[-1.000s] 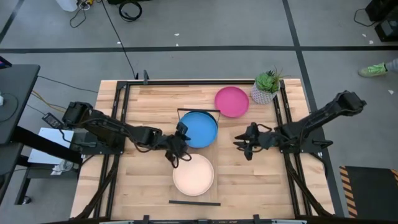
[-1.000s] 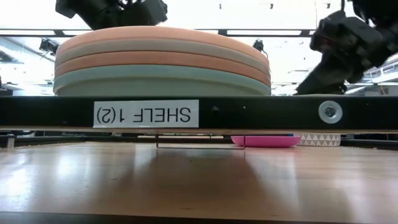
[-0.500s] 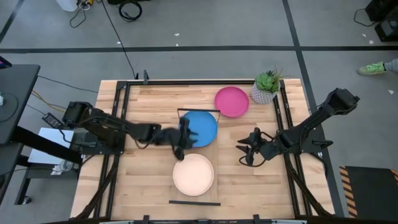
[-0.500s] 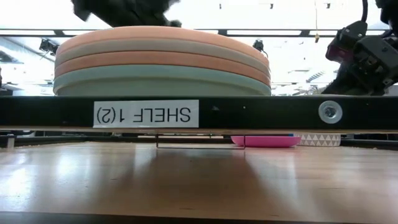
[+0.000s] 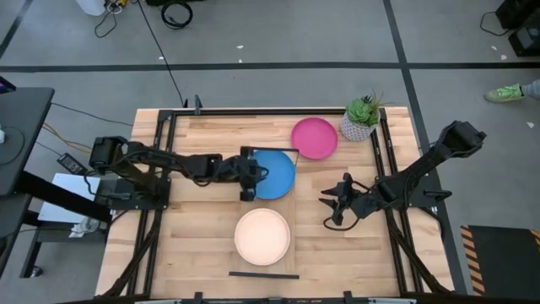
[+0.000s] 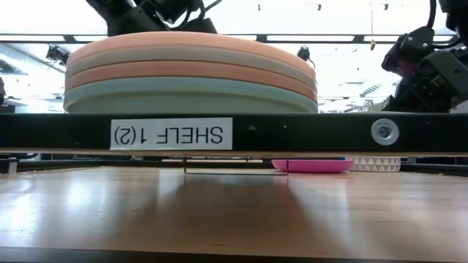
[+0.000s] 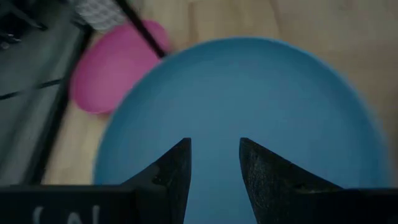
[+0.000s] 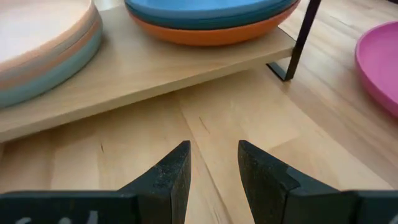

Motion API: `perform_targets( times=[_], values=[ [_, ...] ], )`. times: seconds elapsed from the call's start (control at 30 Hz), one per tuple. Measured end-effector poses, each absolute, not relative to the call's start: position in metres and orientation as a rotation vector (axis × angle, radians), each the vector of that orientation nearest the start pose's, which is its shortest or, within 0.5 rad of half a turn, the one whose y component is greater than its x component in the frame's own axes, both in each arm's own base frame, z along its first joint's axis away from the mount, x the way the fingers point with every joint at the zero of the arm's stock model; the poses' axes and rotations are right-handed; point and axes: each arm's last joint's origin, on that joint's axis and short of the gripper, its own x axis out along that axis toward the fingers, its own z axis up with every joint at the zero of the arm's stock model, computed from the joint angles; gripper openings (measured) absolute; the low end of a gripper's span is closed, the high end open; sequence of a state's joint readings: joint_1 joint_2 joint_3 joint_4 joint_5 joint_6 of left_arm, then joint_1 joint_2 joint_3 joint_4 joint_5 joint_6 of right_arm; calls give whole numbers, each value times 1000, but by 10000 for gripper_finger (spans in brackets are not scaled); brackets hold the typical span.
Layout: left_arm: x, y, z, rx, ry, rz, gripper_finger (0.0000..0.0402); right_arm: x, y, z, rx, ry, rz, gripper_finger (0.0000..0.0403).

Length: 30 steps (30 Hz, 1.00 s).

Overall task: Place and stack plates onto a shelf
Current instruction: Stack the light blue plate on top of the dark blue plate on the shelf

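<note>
Two stacks already sat on the shelf [image 8: 143, 74] while the magenta plate [image 5: 314, 138] lay beyond it near the plant [image 5: 361, 116]; the left gripper [image 5: 247, 177], fingers parted and empty, hovered over the bright blue plate [image 5: 274, 175], probably before fetching the magenta.

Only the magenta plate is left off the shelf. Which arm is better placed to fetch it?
Probably the right: its gripper hangs free, fingers open, on the side of the magenta plate. The left gripper is over the bright blue plate.
</note>
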State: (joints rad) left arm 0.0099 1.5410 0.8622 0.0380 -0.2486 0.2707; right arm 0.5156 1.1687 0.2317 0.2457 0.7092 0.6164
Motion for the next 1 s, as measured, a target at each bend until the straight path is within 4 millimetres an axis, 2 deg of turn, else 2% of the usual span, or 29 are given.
perform_targets(
  times=[0.17,0.3,0.53,0.77,1.0],
  values=[
    [313,-11,194,312,726,12,142,171,62,139,228,458,-396,134],
    [311,-27,194,354,736,-40,142,180,45,148,145,521,-478,130],
    [312,-34,197,335,723,-60,142,190,9,159,159,660,-584,130],
    [323,-32,218,340,654,-25,142,194,-24,167,122,708,-637,130],
    [319,-4,206,301,759,102,142,188,-58,166,118,759,-691,130]
  ],
)
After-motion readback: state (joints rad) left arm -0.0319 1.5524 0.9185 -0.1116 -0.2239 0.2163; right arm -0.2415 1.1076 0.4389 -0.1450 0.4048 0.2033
